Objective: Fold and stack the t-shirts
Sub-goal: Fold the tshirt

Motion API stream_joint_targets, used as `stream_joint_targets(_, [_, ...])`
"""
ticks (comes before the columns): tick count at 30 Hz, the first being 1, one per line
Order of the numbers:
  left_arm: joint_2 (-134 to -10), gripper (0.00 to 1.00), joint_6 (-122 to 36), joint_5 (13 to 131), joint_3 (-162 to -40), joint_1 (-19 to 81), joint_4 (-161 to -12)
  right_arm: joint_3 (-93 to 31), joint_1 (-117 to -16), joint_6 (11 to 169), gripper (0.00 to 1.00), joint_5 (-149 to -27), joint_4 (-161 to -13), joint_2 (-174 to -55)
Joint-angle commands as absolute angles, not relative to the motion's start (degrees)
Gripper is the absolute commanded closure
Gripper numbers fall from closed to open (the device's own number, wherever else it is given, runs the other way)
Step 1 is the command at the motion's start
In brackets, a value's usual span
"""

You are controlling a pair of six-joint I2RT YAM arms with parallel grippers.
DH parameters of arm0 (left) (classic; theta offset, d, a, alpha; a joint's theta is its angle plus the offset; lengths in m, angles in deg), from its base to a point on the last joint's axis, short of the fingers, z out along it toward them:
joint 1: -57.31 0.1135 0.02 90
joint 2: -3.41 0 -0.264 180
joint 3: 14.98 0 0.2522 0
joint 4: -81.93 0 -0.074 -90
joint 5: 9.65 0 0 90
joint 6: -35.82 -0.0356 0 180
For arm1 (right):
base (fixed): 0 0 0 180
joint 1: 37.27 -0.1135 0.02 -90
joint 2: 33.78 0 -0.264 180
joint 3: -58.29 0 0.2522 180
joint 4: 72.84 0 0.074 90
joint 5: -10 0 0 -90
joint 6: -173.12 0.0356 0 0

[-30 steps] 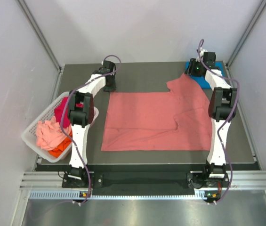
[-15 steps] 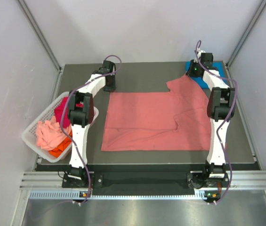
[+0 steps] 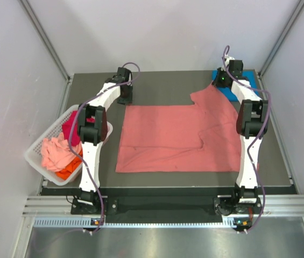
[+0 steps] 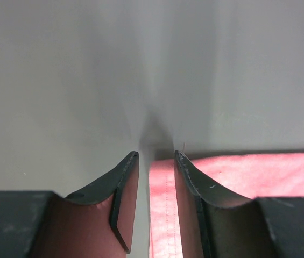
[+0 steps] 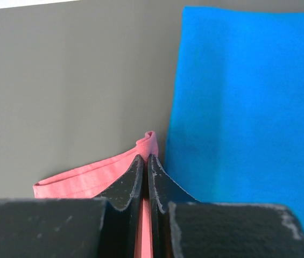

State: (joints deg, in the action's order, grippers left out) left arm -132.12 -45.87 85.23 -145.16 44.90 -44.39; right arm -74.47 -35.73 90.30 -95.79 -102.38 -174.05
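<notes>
Salmon shirt [image 3: 173,137] hem in R hand [image 5: 147,158], maybe L hand [image 4: 156,155] too.

Dark grey table [image 3: 162,88] (matte) between pale walls [image 3: 12,80]

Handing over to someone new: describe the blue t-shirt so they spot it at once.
Go to the far right corner of the dark table, past the salmon-pink t-shirt spread in the middle. The blue t-shirt lies flat there, beside the right gripper, which is shut on the salmon-pink hem. It is the only bright blue cloth in view.
</notes>
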Motion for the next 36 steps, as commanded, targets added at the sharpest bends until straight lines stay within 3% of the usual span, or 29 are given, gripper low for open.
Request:
stream_joint_targets(1, [-131.2, 0.62, -47.0, 81.9, -146.9, 45.2, -43.0, -75.2, -36.8, 90.4, 1.00, -95.6, -98.3, -171.4])
stream_joint_targets(12, [-132.3, 0.62, -47.0, 81.8, -146.3, 45.2, -43.1, -75.3, -36.8, 89.2, 1.00, -95.1, -98.6, -171.1])
stream_joint_targets(14, [-132.6, 0.68, -47.2, 81.9, -146.2, 45.3, -43.1, -75.4, -36.8, 89.1, 1.00, -95.0, -98.6, -170.9])
stream_joint_targets(17, [-132.6, 0.89, -46.9, 82.3, -146.4, 45.3, -42.8, -75.1, -36.8, 88.7, 1.00, -94.7, -99.1, -169.9])
stream_joint_targets(20, [-131.7, 1.00, -46.3, 82.2, -146.1, 45.3, -42.8, -72.4, -36.8, 88.5, 1.00, -93.7, -98.3, -167.4])
stream_joint_targets(36, [-122.8, 1.00, -42.1, 83.0, -136.8, 45.4, -46.2, -45.3, -36.0, 87.1, 1.00, -88.8, -91.1, -144.5])
